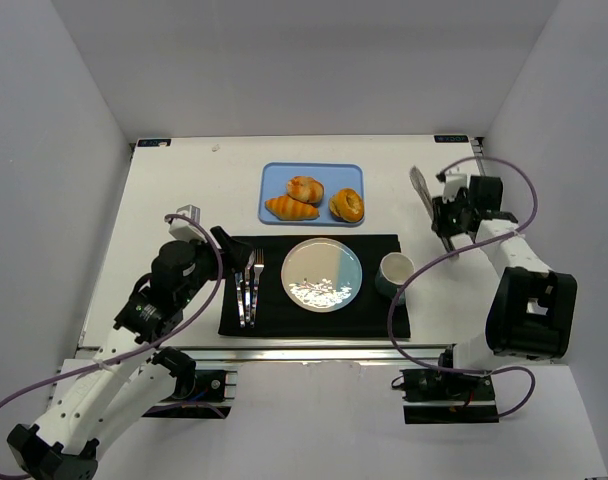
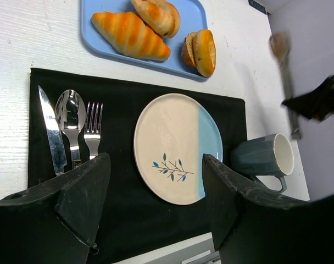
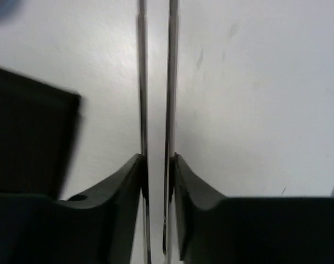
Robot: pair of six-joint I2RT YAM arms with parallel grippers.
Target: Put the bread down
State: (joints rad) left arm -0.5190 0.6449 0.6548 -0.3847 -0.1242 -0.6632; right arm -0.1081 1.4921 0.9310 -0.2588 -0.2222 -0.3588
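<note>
Three pieces of bread lie on a blue tray (image 1: 272,176): a croissant (image 1: 292,208), a round roll (image 1: 305,188) and a split bun (image 1: 347,204). The left wrist view shows the croissant (image 2: 131,34), roll (image 2: 159,15) and bun (image 2: 201,52) too. My right gripper (image 1: 444,214) is at the right of the table, shut on metal tongs (image 1: 422,190). In its wrist view the jaws (image 3: 157,159) press on both thin tong arms (image 3: 142,82). My left gripper (image 1: 224,245) hovers open and empty over the black placemat (image 1: 269,315), its jaws (image 2: 156,159) framing the plate (image 2: 175,144).
A white and blue plate (image 1: 323,274) sits mid-mat, with a knife, spoon and fork (image 1: 249,285) to its left. A grey mug (image 1: 394,273) stands at the mat's right edge. White walls close in the table on three sides.
</note>
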